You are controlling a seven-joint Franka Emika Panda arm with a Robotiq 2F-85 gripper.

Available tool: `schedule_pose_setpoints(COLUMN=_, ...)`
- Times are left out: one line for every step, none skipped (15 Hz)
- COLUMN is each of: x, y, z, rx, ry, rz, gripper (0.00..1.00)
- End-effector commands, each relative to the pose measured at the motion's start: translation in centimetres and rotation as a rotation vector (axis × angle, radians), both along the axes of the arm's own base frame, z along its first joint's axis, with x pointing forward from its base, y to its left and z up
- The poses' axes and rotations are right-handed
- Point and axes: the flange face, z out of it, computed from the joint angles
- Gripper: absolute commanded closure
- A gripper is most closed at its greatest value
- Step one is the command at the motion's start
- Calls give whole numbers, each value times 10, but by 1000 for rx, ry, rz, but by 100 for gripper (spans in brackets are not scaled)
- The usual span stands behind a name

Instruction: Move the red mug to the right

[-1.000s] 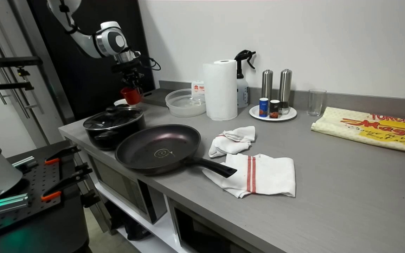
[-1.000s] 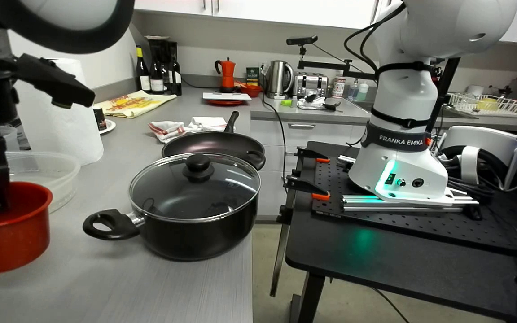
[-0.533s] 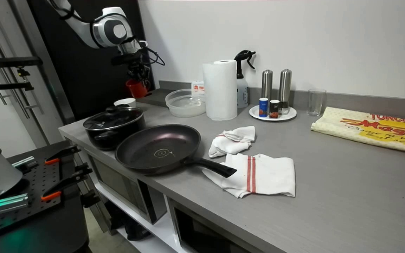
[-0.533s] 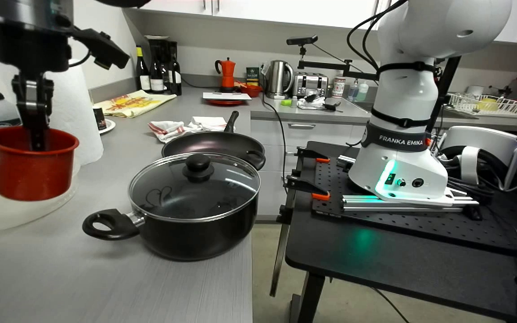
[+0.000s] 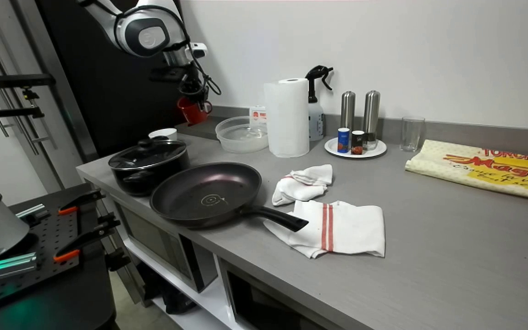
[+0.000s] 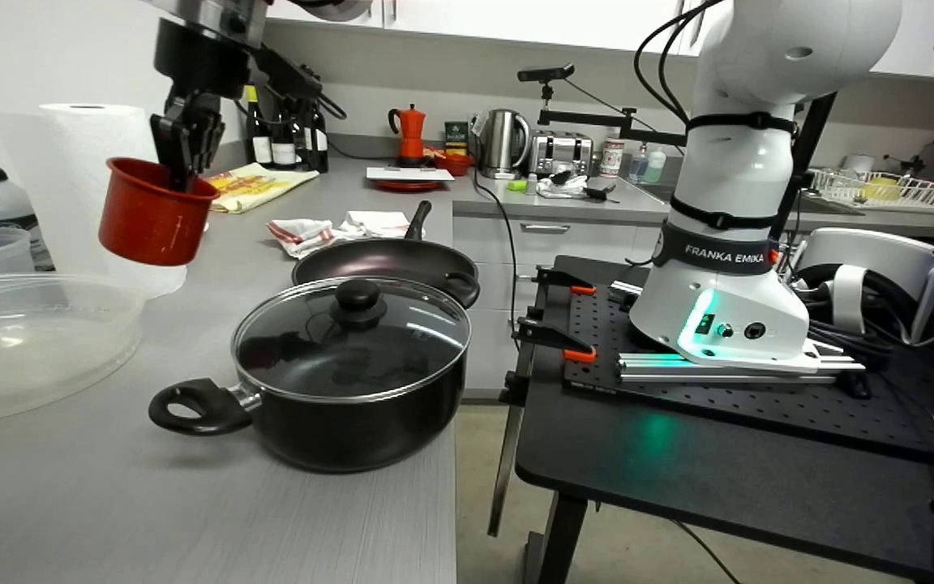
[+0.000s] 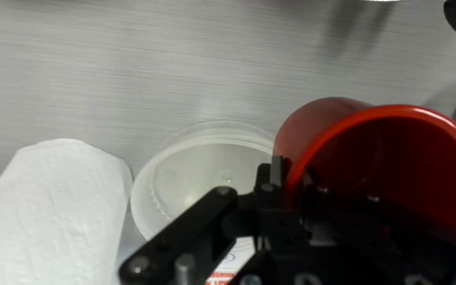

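Observation:
The red mug [image 5: 189,112] hangs in the air above the counter in both exterior views [image 6: 151,217], well above the surface and tilted. My gripper [image 6: 182,180] is shut on the mug's wall at the rim. In the wrist view the gripper [image 7: 292,173] has one finger [image 7: 276,170] outside the wall and the other inside the mug [image 7: 418,166], mostly lost in its dark interior. The mug's inside looks empty where it is lit. In an exterior view its handle shows on the side toward the paper towel roll [image 5: 288,119].
A clear plastic tub [image 5: 241,143] stands beside the roll, also below the gripper in the wrist view [image 7: 212,170]. A lidded black pot [image 6: 353,422], a frying pan [image 5: 209,192] and a white bowl [image 5: 164,133] stand nearby. A spray bottle [image 5: 316,120], a plate [image 5: 374,152] and white cloths [image 5: 355,224] are farther along.
The gripper has carried the mug up and along the counter toward the paper towel roll, and the mug has tilted. The white bowl behind the pot shows more fully.

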Motion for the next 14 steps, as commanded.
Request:
schedule_pose_setpoints(x=-21, y=-54, z=12, rx=101, ry=-24, rz=-150, gripper=98)
schedule_pose_setpoints(x=-22, y=-72, z=14, rx=131, ry=-30, rz=-197, gripper=98)
schedule_pose_setpoints(x=-24, y=-86, z=16, rx=161, ry=-33, rz=-233, gripper=98)
schedule_pose_setpoints(x=-26, y=-102, z=19, rx=192, ry=-40, rz=-272, gripper=98)
schedule_pose_setpoints(x=-29, y=-117, z=21, rx=219, ry=-49, rz=-308, gripper=98)
schedule_pose_setpoints(x=-32, y=-132, z=24, rx=251, ry=-58, rz=-349, gripper=98)
schedule_pose_setpoints(x=-35, y=-145, z=26, rx=277, ry=-68, rz=-387, gripper=98)
schedule_pose_setpoints(x=-36, y=-159, z=27, rx=313, ry=-72, rz=-440, gripper=98)
schedule_pose_setpoints(x=-38, y=-172, z=26, rx=341, ry=-76, rz=-490, gripper=98)
schedule_pose_setpoints(x=-39, y=-184, z=25, rx=371, ry=-75, rz=-541, gripper=98)
schedule_pose_setpoints(x=-40, y=-195, z=24, rx=398, ry=-76, rz=-585, gripper=98)
schedule_pose_setpoints(x=-39, y=-207, z=21, rx=421, ry=-74, rz=-637, gripper=98)
schedule_pose_setpoints(x=-40, y=-217, z=18, rx=439, ry=-73, rz=-682, gripper=98)
schedule_pose_setpoints(x=-40, y=-227, z=16, rx=453, ry=-72, rz=-723, gripper=98)
